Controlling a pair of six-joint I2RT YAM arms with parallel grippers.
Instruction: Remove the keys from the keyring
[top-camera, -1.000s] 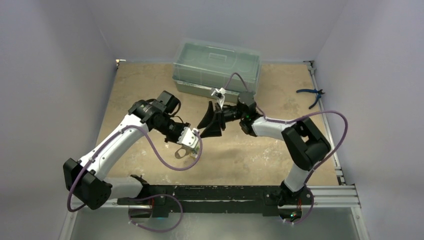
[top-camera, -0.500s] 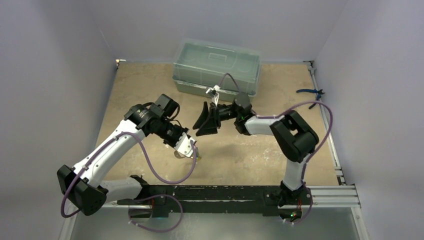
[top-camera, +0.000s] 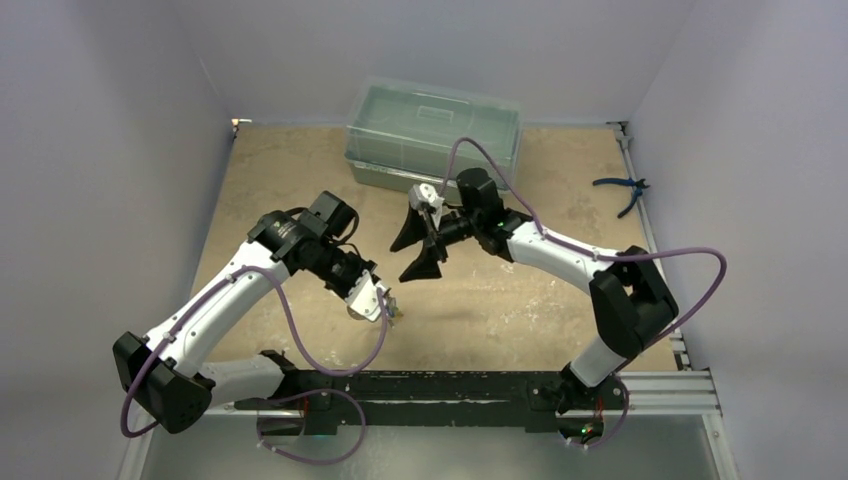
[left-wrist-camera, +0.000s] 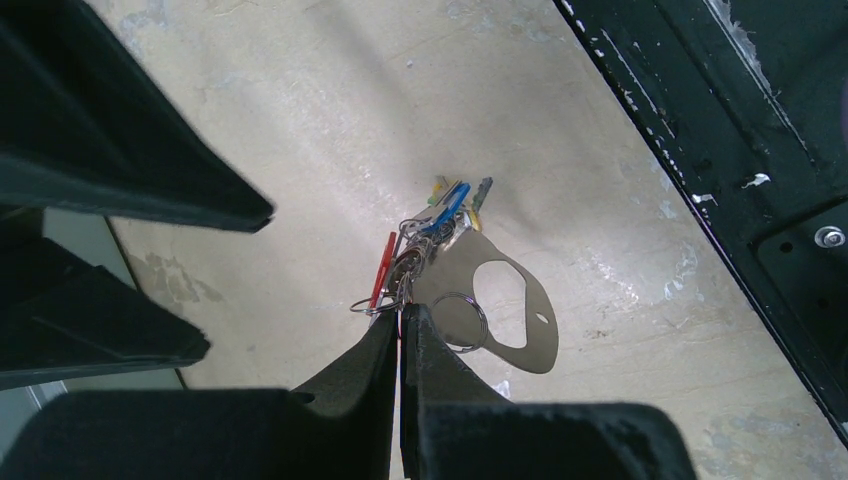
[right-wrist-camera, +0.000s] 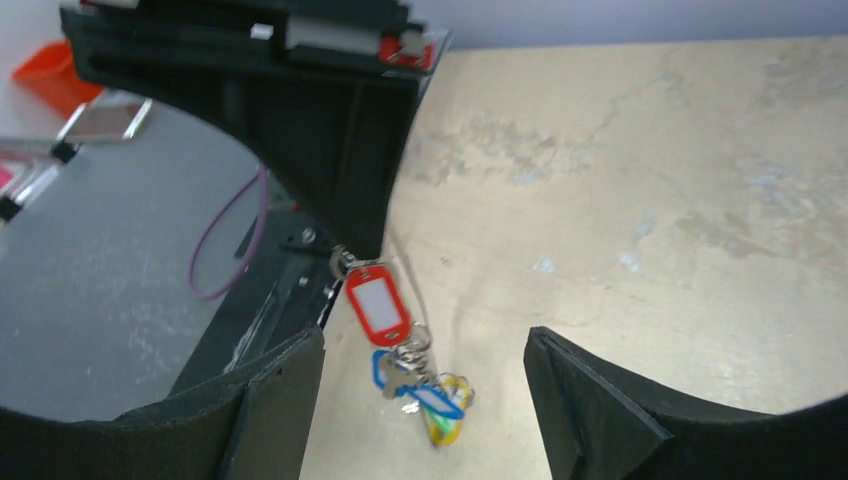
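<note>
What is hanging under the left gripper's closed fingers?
The keys hang from the left gripper: a red tag uppermost, blue and yellow ones lower, over the table. What the fingers pinch is covered.

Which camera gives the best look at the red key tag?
The right wrist view: the red key tag faces it flat, white label showing. The left wrist view catches it edge-on, a thin red sliver. The top view shows only a speck at the left gripper.
</note>
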